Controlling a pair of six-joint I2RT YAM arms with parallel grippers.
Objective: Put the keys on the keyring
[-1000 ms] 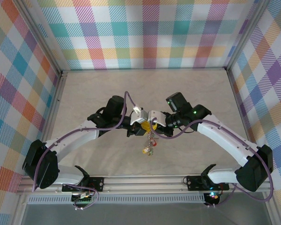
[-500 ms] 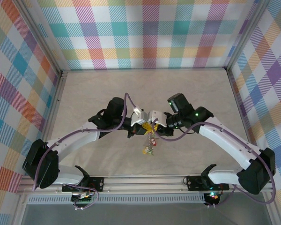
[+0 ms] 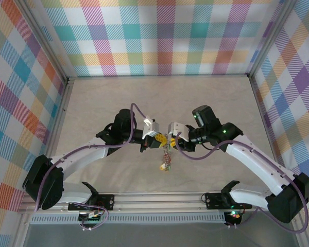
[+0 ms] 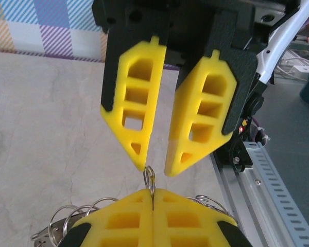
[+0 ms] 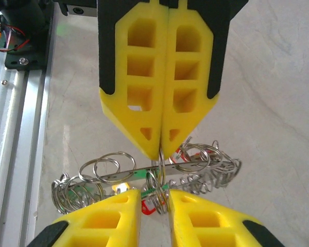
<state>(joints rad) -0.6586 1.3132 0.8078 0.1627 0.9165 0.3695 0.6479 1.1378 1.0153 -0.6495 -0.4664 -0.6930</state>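
**Two arms, one ring held in mid-air**

The left fingers [image 4: 154, 201], yellow and latticed, are pressed together on the thin grey metal wire keyring [image 4: 150, 179]. The right fingers [image 4: 177, 154] stand slightly apart, tips just beside that wire. Below them the small silver keys with coloured plastic tags [image 3: 166, 160] dangle in a bunch above the pale marbled tabletop [image 3: 118, 98].

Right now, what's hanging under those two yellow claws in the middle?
A bunch of keys with coloured tags dangles from a thin wire keyring, pinched by the shut left gripper. The right gripper stands open around it. The pinched stretch itself is covered.
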